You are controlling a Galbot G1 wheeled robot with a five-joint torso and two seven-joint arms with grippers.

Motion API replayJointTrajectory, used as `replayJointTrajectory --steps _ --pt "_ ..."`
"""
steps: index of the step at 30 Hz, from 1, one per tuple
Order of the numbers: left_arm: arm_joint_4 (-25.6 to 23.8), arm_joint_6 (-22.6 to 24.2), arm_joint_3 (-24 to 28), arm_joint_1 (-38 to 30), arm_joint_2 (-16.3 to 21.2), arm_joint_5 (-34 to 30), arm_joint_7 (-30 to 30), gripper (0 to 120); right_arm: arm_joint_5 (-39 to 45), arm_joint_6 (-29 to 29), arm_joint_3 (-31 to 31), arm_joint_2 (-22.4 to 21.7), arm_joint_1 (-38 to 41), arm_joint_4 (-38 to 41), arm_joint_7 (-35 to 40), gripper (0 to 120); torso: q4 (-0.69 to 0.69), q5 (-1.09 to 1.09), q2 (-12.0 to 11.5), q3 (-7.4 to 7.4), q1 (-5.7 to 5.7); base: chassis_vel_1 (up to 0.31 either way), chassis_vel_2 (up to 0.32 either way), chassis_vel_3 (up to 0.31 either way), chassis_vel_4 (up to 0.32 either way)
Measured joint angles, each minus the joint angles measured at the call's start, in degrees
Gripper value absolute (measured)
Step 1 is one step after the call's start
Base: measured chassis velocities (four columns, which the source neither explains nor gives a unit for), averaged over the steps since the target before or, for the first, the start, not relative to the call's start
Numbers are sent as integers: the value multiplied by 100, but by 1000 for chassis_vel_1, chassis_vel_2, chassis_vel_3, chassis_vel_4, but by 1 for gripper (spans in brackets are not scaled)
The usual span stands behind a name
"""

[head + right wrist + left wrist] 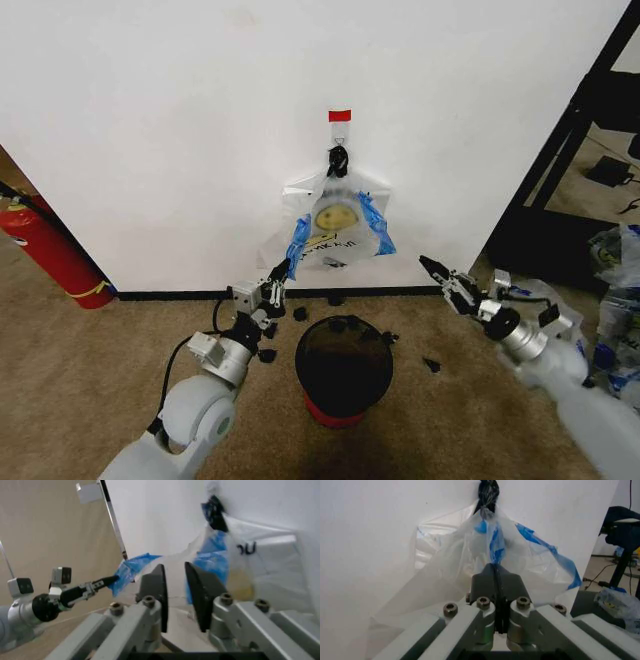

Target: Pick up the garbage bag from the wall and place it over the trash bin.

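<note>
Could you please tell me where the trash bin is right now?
In the head view, the small round black trash bin with a red base stands on the brown carpet at centre, directly below the see-through plastic garbage bag hanging on the white wall.

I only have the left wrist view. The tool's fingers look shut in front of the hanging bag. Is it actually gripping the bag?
Observer: Yes. The right wrist view shows the left tool pinching the bag's blue corner, stretched out from the wall.
Operator: Where's the bin?
Observer: The bin stands on the carpet below the bag, between both arms.
Operator: And the right tool?
Observer: The right tool is open, beside the bag, not touching it.
</note>
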Motion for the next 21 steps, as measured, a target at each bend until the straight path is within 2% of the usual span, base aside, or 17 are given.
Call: replayJointTrajectory --steps 2,7,10,14,18,21 --pt "29 13 29 -60 0 -15 1 0 -23 -131 -24 9 155 -187 -144 20 0 -2 0 0 0 0 0 0 0" --pt "158 55 182 -284 -11 -67 25 0 -161 -487 -221 210 1060 -1107 -571 41 3 -5 0 0 0 0 0 0 0" --pt "186 57 211 -325 -32 -69 33 0 -202 -500 -262 287 1192 -1242 -585 48 2 -5 0 0 0 0 0 0 0" --pt "200 64 257 -375 -91 -79 38 0 -499 -408 -368 557 1454 -1598 -558 67 0 -3 0 0 0 0 0 0 0" --pt "176 87 268 -397 -75 -88 51 0 -767 -322 -527 815 1721 -1911 -518 79 2 -4 0 0 0 0 0 0 0" --pt "154 92 264 -406 -43 -101 55 0 -880 -318 -580 895 1808 -2003 -534 72 0 -4 0 0 0 0 0 0 0"
